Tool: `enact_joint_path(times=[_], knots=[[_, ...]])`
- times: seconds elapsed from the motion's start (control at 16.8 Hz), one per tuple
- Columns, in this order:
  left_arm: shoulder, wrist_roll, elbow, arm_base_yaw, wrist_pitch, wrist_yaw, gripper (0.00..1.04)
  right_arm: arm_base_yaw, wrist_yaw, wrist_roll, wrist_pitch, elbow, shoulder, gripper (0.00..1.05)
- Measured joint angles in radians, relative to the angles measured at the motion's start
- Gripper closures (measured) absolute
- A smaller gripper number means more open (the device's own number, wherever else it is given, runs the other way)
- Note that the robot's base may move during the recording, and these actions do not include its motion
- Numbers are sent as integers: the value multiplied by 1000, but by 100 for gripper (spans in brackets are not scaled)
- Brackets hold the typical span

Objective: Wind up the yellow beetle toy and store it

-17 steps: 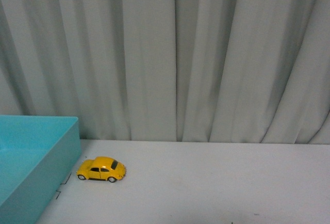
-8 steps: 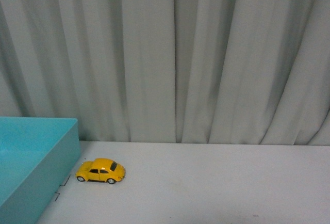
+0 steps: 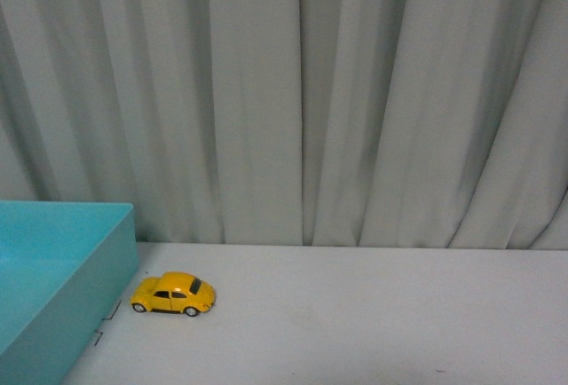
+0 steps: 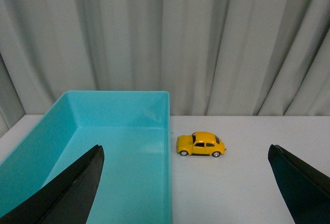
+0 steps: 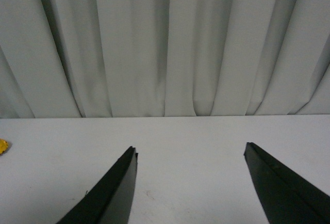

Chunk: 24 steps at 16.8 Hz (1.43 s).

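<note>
The yellow beetle toy (image 3: pixel 174 294) stands on its wheels on the white table, just right of the turquoise bin (image 3: pixel 80 287). The left wrist view shows the same toy (image 4: pixel 201 144) beside the bin's wall (image 4: pixel 167 146). My left gripper (image 4: pixel 185 148) is open, its dark fingers (image 4: pixel 77 188) wide apart, well short of the toy, with nothing between them. My right gripper (image 5: pixel 190 150) is also open over bare table, and only a yellow sliver of the toy (image 5: pixel 2 146) shows at that frame's edge. Neither arm appears in the front view.
A grey pleated curtain (image 3: pixel 302 101) hangs along the back of the white table (image 3: pixel 373 314). The turquoise bin is open-topped with nothing visible inside (image 4: pixel 103 152). Small dark marks (image 3: pixel 111 316) sit on the table near the bin's wall.
The toy has not moved since a second ago. No arm enters the front view.
</note>
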Motion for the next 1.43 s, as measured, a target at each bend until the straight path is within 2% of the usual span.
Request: enact_joint_path(times=[0.24, 0.42, 0.48, 0.54, 0.65, 0.77, 0.89, 1.01, 1.25, 1.43], knots=[[0, 0, 0, 0, 0, 0, 7, 0, 0, 0, 0, 0, 0, 5], [6, -15, 6, -2, -33, -7, 7, 0, 0, 0, 0, 0, 0, 7], [161, -166, 125, -23, -294, -69, 7, 0, 0, 0, 0, 0, 0, 7], [351, -343, 234, -5, -365, -53, 7, 0, -2, 0, 1, 0, 0, 7], [499, -486, 316, 42, -235, -16, 7, 0, 0, 0, 0, 0, 0, 7], [762, -526, 415, 67, -27, 21, 7, 0, -1, 0, 0, 0, 0, 7], [1027, -511, 521, 32, 84, 18, 7, 0, 0, 0, -1, 0, 1, 7], [1208, -457, 646, -3, 112, 7, 7, 0, 0, 0, 0, 0, 1, 7], [1526, -257, 944, -77, 89, -13, 7, 0, 0, 0, 0, 0, 1, 7], [1735, -18, 1158, -142, 3, 0, 7, 0, 0, 0, 0, 0, 1, 7]])
